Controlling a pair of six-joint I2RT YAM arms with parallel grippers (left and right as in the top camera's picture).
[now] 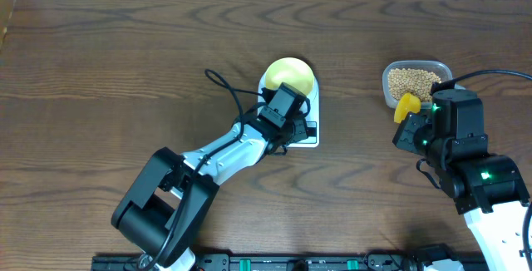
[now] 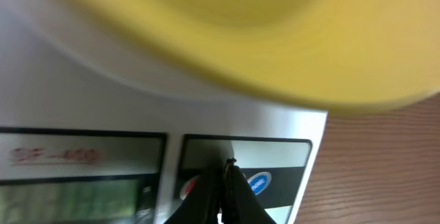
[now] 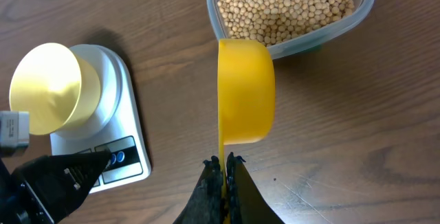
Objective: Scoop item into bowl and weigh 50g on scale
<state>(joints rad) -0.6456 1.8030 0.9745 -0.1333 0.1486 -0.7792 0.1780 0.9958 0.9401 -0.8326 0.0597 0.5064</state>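
Note:
The pale yellow bowl [image 1: 288,76] [image 3: 45,86] stands on the white scale [image 1: 311,105] [image 3: 127,124]. My left gripper [image 1: 304,128] [image 2: 229,163] is shut, holding nothing. Its tips rest on the scale's front panel [image 2: 275,155], between a red button and a blue button [image 2: 260,181]. The bowl's rim [image 2: 240,31] is blurred just above. My right gripper [image 1: 413,123] [image 3: 224,161] is shut on the thin handle of a bright yellow scoop [image 1: 406,106] [image 3: 246,90]. The scoop's cup is turned on its side beside the tub. The tan beans [image 1: 413,81] [image 3: 285,7] lie in the clear tub.
The clear plastic tub [image 1: 389,88] [image 3: 361,14] sits at the right, just beyond the scoop. The scale's display [image 2: 69,196] is dim and blurred. A black cable [image 1: 229,92] loops left of the scale. Bare wood tabletop [image 1: 125,55] surrounds everything.

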